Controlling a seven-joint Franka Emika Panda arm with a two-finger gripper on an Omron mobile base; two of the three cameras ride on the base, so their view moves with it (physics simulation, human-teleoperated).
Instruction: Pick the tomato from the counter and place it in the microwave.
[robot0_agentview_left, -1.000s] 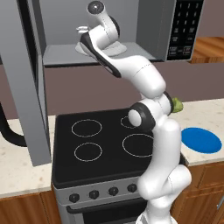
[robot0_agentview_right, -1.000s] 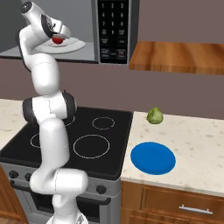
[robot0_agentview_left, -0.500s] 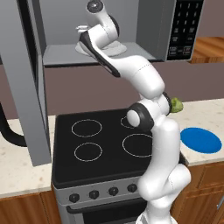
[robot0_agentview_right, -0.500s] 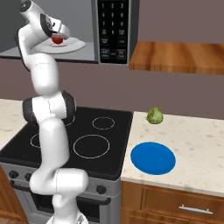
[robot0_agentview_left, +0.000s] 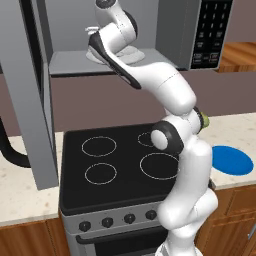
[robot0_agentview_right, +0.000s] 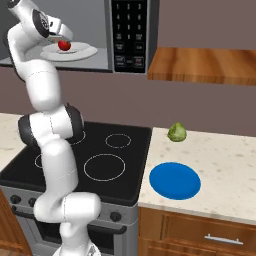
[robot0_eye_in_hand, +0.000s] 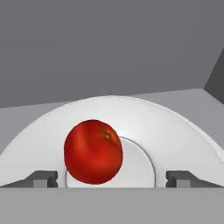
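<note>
Tomato on plate (white)

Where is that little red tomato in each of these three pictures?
Left base view: I can't pick it out.
Right base view: tomato at upper left, on the white plate in the microwave.
Hand view: tomato at lower centre-left, resting on the plate.
Shared landmark: the white plate.
</note>
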